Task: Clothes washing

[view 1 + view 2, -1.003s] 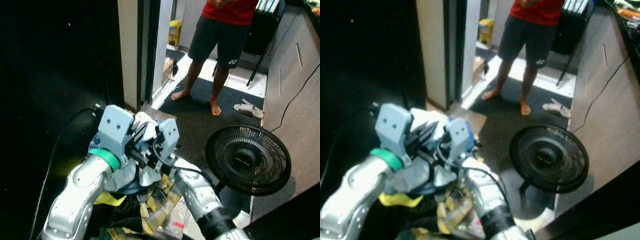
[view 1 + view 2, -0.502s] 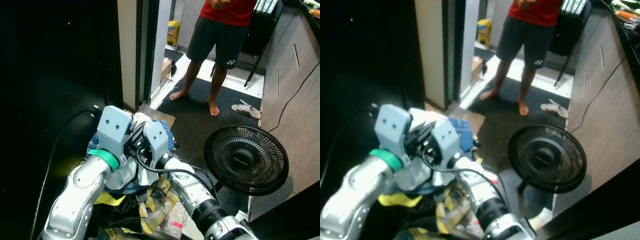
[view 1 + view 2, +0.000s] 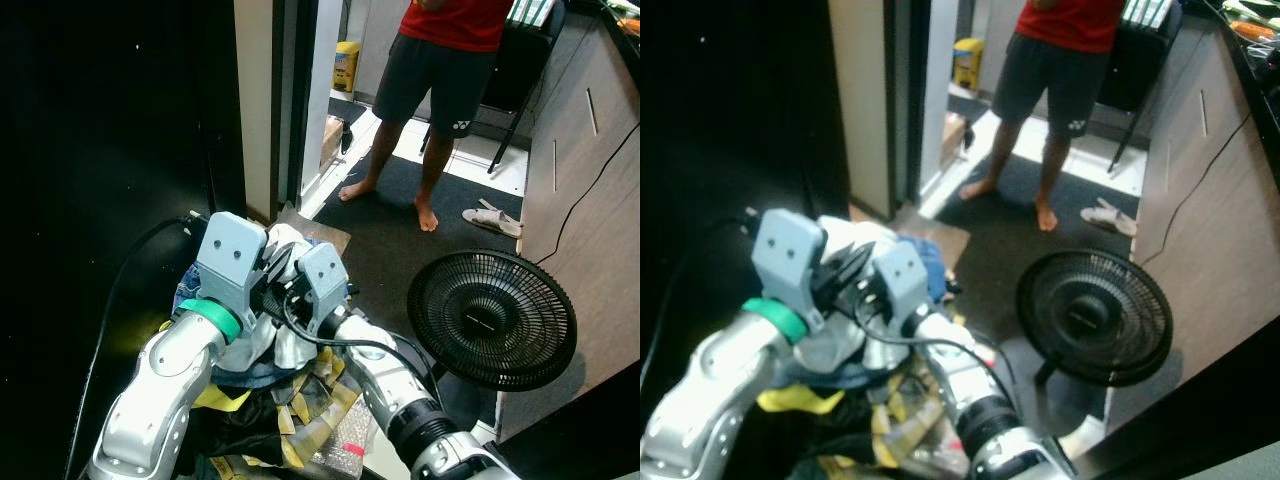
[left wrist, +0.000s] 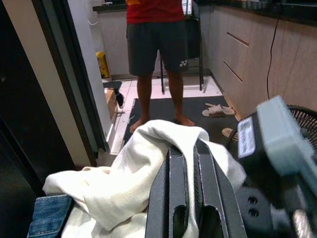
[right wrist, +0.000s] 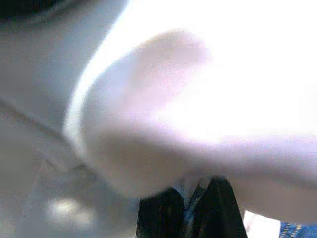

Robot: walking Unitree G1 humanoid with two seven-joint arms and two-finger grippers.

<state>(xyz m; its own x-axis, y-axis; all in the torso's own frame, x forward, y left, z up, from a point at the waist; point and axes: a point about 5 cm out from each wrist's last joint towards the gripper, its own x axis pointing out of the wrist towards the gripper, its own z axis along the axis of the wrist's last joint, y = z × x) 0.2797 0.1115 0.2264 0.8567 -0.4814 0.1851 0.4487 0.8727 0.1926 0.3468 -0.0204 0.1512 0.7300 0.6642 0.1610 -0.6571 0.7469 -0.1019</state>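
The right hand [image 3: 300, 285] has slid in beside the left hand [image 3: 268, 275] — both are now pinched on the white cloth [image 4: 138, 168], bundle gathered for lifting.

A home: barefoot person [image 3: 440, 60] in a doorway, slippers [image 3: 494, 217] (kicked off), floor fan [image 3: 492, 319], heaped clothes [image 3: 262, 380].

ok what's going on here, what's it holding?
Both arms are reached out together in front of the robot, gripping laundry on the heap. The left claw is shut on a white cloth, with a denim piece under it. The right claw is pressed into the same white cloth. A black fan stands on the floor to the right, and a person stands in the doorway ahead.
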